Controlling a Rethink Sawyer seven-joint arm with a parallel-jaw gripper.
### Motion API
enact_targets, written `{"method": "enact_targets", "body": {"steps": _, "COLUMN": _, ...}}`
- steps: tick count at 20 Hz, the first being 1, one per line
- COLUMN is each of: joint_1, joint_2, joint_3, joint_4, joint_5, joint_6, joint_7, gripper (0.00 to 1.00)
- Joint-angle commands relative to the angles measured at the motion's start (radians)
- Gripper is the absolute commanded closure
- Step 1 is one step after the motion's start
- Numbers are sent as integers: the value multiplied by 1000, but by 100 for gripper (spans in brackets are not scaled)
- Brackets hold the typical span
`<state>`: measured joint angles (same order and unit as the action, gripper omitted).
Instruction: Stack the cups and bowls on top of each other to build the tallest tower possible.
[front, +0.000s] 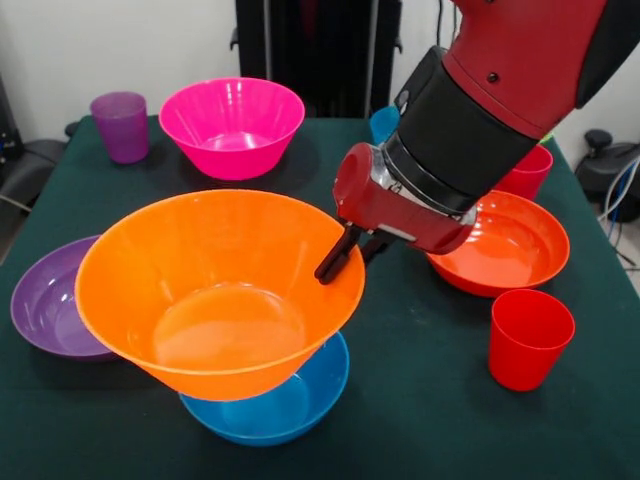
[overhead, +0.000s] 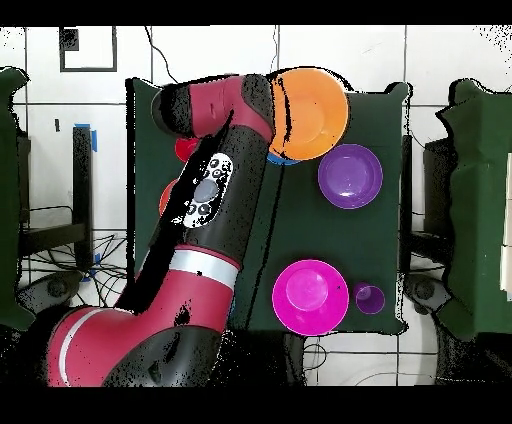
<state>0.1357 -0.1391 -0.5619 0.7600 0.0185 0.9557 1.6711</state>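
My gripper (front: 337, 262) is shut on the right rim of the large orange bowl (front: 215, 290), with one black finger showing inside the rim. The bowl hangs tilted just over the medium blue bowl (front: 275, 412), touching or nearly touching it. In the overhead view the orange bowl (overhead: 312, 108) covers most of the blue bowl (overhead: 283, 158), and my arm hides the gripper. On the table stand a purple bowl (front: 40, 305), a pink bowl (front: 232, 125), a red-orange bowl (front: 510, 250), a purple cup (front: 120, 125) and two red cups (front: 528, 338) (front: 527, 172).
A small blue cup (front: 383, 122) peeks out behind my arm at the far side. The green cloth table (front: 420, 400) has bare cloth at the front right. In the overhead view the pink bowl (overhead: 310, 295) and the purple cup (overhead: 369, 298) sit near the robot's base.
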Motion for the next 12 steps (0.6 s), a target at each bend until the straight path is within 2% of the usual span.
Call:
{"method": "enact_targets", "body": {"steps": 1, "joint_1": 24, "joint_2": 24, "joint_3": 129, "joint_4": 74, "joint_5": -72, "joint_6": -36, "joint_7": -66, "gripper": 100}}
{"method": "enact_targets", "body": {"steps": 8, "joint_1": 33, "joint_2": 45, "joint_3": 126, "joint_4": 75, "joint_5": -72, "joint_6": -68, "joint_7": -3, "gripper": 100}}
{"method": "enact_targets", "body": {"steps": 12, "joint_1": 33, "joint_2": 48, "joint_3": 140, "joint_4": 66, "joint_5": -74, "joint_6": -47, "joint_7": -53, "gripper": 100}}
